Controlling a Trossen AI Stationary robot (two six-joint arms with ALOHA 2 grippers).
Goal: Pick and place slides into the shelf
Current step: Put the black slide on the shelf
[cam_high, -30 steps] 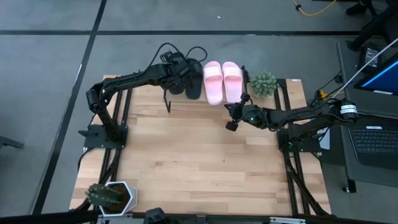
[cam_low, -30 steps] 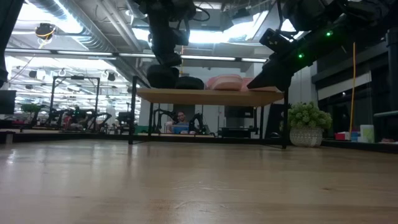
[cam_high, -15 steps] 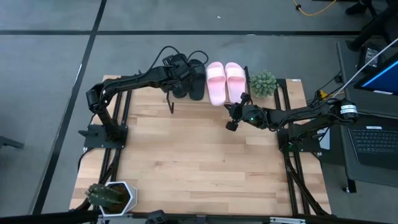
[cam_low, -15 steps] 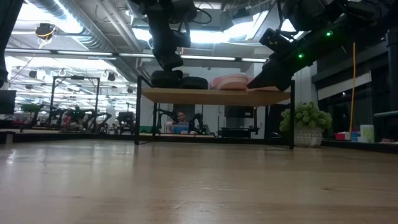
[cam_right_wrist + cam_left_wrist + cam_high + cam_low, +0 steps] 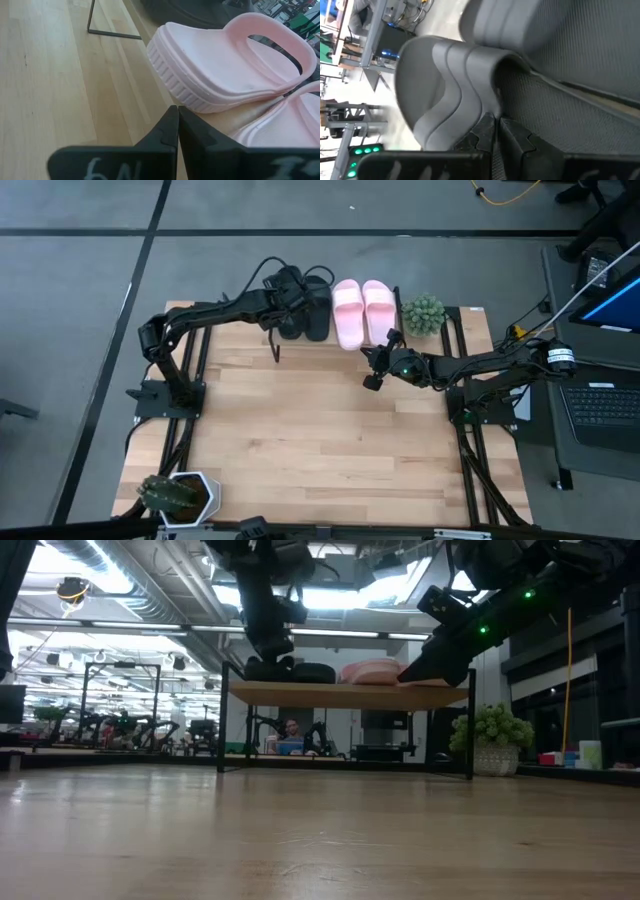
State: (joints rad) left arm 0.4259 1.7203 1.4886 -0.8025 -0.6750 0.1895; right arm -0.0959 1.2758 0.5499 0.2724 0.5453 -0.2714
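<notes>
My left gripper point(image 5: 291, 288) sits with fingers together, pressed against the black slides point(image 5: 305, 315) on the shelf point(image 5: 345, 693). Over the last second that shelf and its load slid a little rightward and squared up, so I judge placement is basically finished. My right gripper point(image 5: 372, 366), also closed, waits just beside the pink slides point(image 5: 360, 310). Both pairs sit side by side, wide straps up.

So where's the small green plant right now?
In the high view the small green plant sits at the table's far edge, right of the pink slides on the shelf.
</notes>
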